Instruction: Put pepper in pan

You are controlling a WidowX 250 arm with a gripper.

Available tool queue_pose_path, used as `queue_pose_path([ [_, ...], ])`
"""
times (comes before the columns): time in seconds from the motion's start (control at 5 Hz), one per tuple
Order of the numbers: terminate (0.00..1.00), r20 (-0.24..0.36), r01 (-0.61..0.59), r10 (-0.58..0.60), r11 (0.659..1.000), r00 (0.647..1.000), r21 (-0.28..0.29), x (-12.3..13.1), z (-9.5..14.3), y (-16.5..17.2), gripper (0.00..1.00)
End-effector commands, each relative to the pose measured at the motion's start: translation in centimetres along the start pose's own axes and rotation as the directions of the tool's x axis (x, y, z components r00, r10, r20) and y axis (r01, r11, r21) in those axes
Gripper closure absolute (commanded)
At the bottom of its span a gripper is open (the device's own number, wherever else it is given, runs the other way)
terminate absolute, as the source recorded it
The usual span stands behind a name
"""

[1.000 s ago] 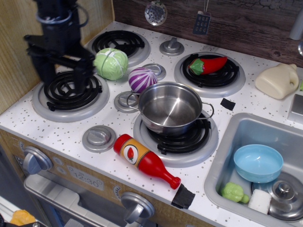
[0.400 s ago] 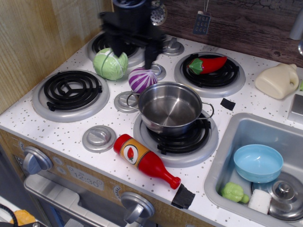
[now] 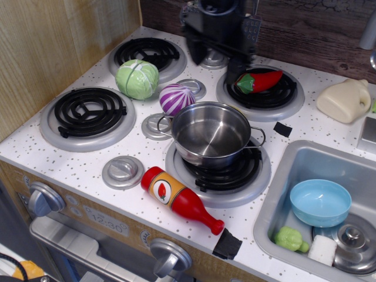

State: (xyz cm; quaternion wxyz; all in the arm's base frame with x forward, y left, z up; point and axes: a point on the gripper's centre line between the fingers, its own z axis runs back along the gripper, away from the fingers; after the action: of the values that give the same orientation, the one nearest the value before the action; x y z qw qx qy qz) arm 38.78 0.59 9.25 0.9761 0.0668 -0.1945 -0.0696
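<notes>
The red pepper (image 3: 259, 80) with a green cap lies on the back right burner. The steel pan (image 3: 210, 133) stands empty on the front right burner, nearer to me than the pepper. My black gripper (image 3: 216, 59) hangs at the back of the stove, just left of the pepper. Its fingers (image 3: 235, 66) are spread apart with nothing between them. The right finger is close to the pepper's green cap; I cannot tell if it touches.
A green cabbage (image 3: 137, 79) and a purple onion (image 3: 177, 98) sit left of the pan. A red ketchup bottle (image 3: 179, 198) lies at the front edge. The sink (image 3: 276, 194) holds a light blue bowl (image 3: 320, 202). A cream jug (image 3: 343, 100) is at the back right.
The gripper has swept from above the front left burner, across the back of the stove, rightward to beside the pepper. Nothing else has moved.
</notes>
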Motion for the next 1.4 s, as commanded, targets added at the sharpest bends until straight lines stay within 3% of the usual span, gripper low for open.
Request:
queue_pose_path([
  [0.0, 0.00, 0.153, 0.075, -0.079, 0.997, 0.985, 0.028, 4.1, -0.4, 0.1, 0.00],
  [0.6, 0.00, 0.265, 0.104, -0.091, 0.994, 0.960, -0.033, 6.6, -3.4, -1.0, 0.00],
  [1.0, 0.00, 0.287, 0.080, -0.050, 0.992, 0.957, -0.095, 6.3, -5.5, -2.0, 0.00],
  [1.2, 0.00, 0.270, 0.010, 0.026, 0.991, 0.962, -0.133, 5.8, -6.3, -2.5, 0.00],
])
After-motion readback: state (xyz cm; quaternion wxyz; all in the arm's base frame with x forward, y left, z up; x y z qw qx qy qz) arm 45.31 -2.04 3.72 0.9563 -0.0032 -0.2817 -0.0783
